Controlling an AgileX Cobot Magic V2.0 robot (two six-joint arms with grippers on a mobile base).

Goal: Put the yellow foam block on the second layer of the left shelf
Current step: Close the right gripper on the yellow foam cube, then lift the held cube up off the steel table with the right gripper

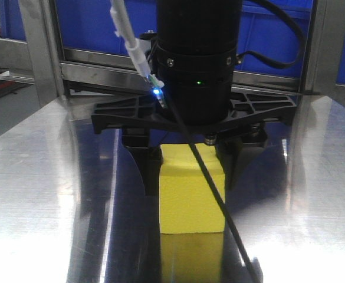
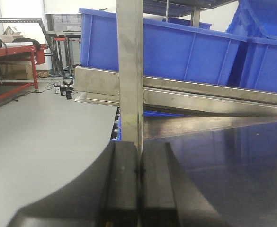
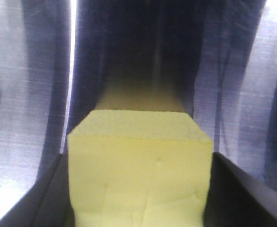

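The yellow foam block (image 1: 191, 194) stands on the shiny metal surface (image 1: 48, 194), its reflection directly beneath it. My right gripper (image 1: 191, 187) comes down over it from above, one black finger against each side of the block. In the right wrist view the block (image 3: 138, 175) fills the space between the fingers (image 3: 43, 203), with the gripper (image 3: 138, 198) shut on it. My left gripper (image 2: 139, 144) is shut and empty, its tips right in front of an upright steel shelf post (image 2: 129, 71).
Blue bins (image 1: 278, 35) sit on a steel shelf level (image 1: 101, 65) behind the block. In the left wrist view blue bins (image 2: 176, 52) rest on the shelf rail (image 2: 200, 97); grey floor and a red bench (image 2: 15, 52) lie to the left. A black cable (image 1: 219, 206) crosses the block.
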